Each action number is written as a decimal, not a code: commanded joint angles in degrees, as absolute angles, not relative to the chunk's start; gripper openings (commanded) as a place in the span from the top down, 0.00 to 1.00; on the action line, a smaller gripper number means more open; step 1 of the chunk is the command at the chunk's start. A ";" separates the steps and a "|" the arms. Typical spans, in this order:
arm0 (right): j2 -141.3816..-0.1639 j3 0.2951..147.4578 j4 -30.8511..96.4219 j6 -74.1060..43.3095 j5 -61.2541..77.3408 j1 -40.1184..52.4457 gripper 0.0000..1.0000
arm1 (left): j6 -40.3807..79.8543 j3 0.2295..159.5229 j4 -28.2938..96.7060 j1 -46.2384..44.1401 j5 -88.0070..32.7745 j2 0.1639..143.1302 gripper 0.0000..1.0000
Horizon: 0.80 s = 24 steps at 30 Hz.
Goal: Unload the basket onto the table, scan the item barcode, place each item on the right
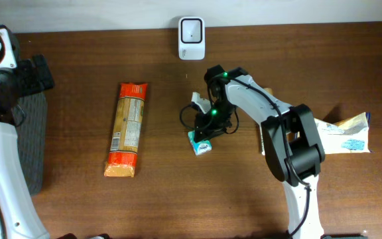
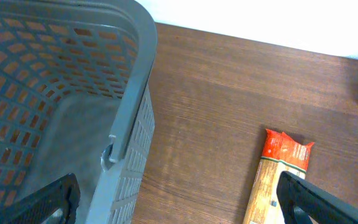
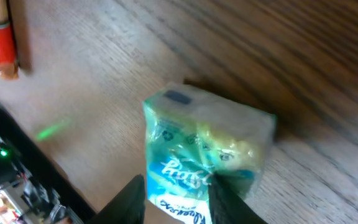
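Mid-table (image 1: 171,199), right end effector (image 3: 176,200) part open around blurry-lettered teal packet (image 3: 210,134), left end effector (image 2: 178,198) spread wide.

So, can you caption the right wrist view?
Right gripper, jaws astride a small teal-and-white plastic packet on the brown wooden table.

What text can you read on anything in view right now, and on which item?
Nothing reads clearly enough to quote.
Teal packet: white script on the wrapper, too blurred to read.
Pasta packet: panel of fine print, too small to read.
Bag at the right edge: blue print, too small to read.
Scanner: no text visible.
Basket: no text.
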State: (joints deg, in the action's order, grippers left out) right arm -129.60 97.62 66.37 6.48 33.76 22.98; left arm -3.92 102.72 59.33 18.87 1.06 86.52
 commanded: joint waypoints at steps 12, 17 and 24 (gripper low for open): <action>-124.57 99.07 67.83 7.31 30.17 15.68 0.51 | -4.84 103.39 59.27 19.03 1.28 86.24 0.01; -125.21 94.17 65.01 9.26 31.07 17.23 0.52 | -4.84 103.37 59.27 19.03 1.28 86.24 0.01; -125.23 87.35 60.53 9.19 31.31 19.25 0.55 | -4.84 103.37 59.27 19.03 1.28 86.24 0.01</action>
State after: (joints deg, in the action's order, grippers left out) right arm -125.19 90.08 61.39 8.25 31.14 18.44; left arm -3.90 102.72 59.29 18.87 1.06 86.52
